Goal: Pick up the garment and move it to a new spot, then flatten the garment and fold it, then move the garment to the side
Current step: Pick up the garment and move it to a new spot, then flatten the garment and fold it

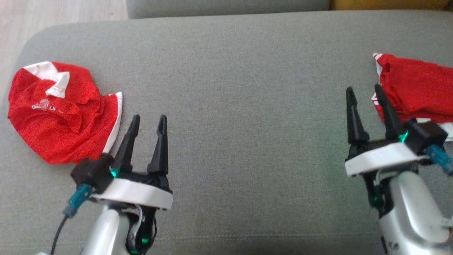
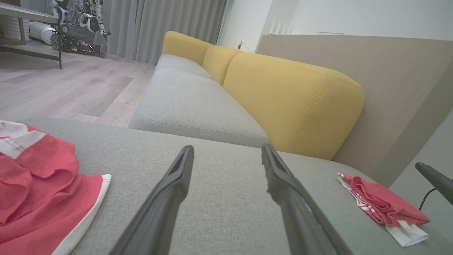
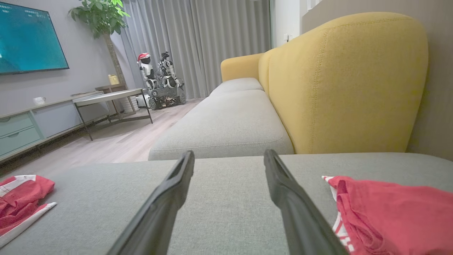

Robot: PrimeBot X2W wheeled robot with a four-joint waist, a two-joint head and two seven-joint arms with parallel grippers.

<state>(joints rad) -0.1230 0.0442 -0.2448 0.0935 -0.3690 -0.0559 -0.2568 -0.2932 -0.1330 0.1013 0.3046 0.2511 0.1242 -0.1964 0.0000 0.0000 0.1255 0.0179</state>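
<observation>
Two red garments lie on the grey cushion [image 1: 233,88]. A crumpled red shirt with a white collar [image 1: 60,111] sits at the left, also seen as the red shirt [image 2: 39,191] and red shirt [image 3: 21,198]. A second red garment with white trim [image 1: 417,88] lies at the right edge, seen again as the red garment [image 2: 382,203] and red garment [image 3: 393,216]. My left gripper [image 1: 149,121] stands open just right of the shirt, holding nothing. My right gripper [image 1: 364,92] is open too, its right finger in front of the second garment's left edge.
A grey sofa seat [image 3: 230,120] with yellow back cushions [image 3: 339,81] lies beyond the cushion. Wooden floor [image 2: 60,88], a low table [image 3: 109,99], a TV [image 3: 28,39], a plant and a parked robot [image 3: 159,81] stand farther off.
</observation>
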